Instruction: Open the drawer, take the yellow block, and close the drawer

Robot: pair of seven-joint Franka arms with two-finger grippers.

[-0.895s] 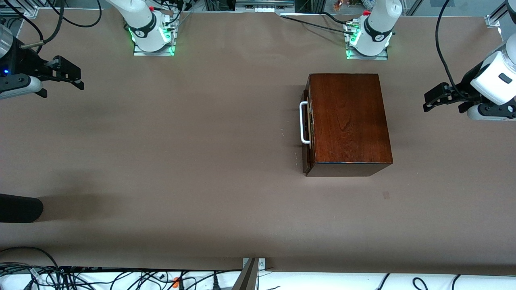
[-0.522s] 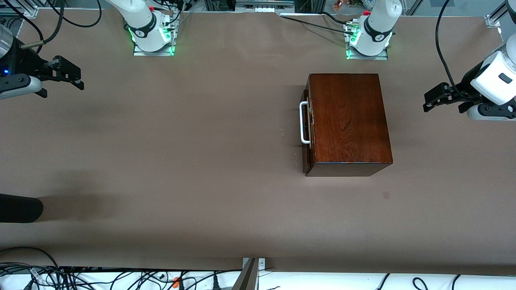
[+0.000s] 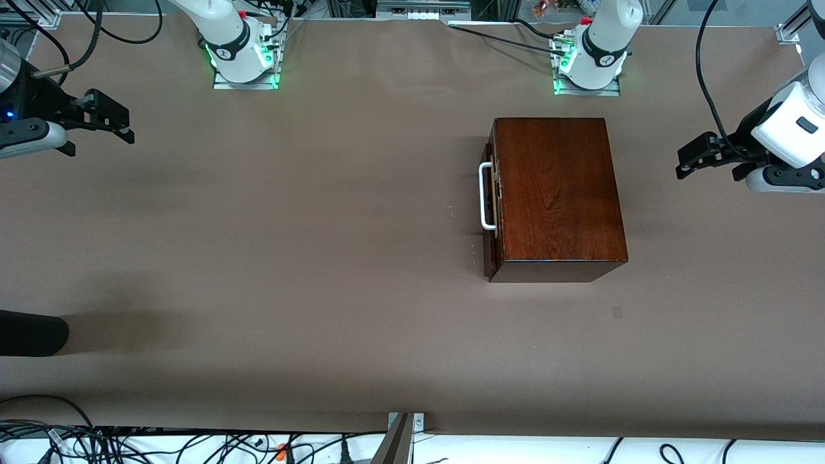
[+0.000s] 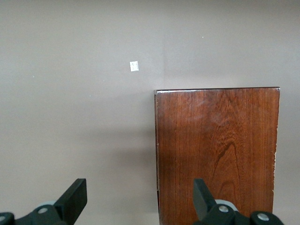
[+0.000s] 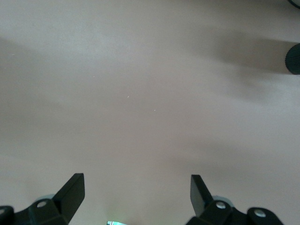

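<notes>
Right gripper [image 3: 122,125]: jaws wide, empty, over bare worktop [image 3: 290,258] at right arm's end. Left gripper [image 3: 684,164]: jaws wide, empty, over left arm's end, beside wooden box [image 3: 557,193]. Drawer [image 3: 490,212] shut in box; white handle [image 3: 485,196] facing right arm's end.

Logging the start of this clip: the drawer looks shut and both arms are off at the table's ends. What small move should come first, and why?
Probably bring the left gripper, fingers open, toward the white handle. The drawer sits shut in the wooden box, no yellow block shows, and the handle faces the right arm's end. The right gripper, also open, waits at its own end.
</notes>
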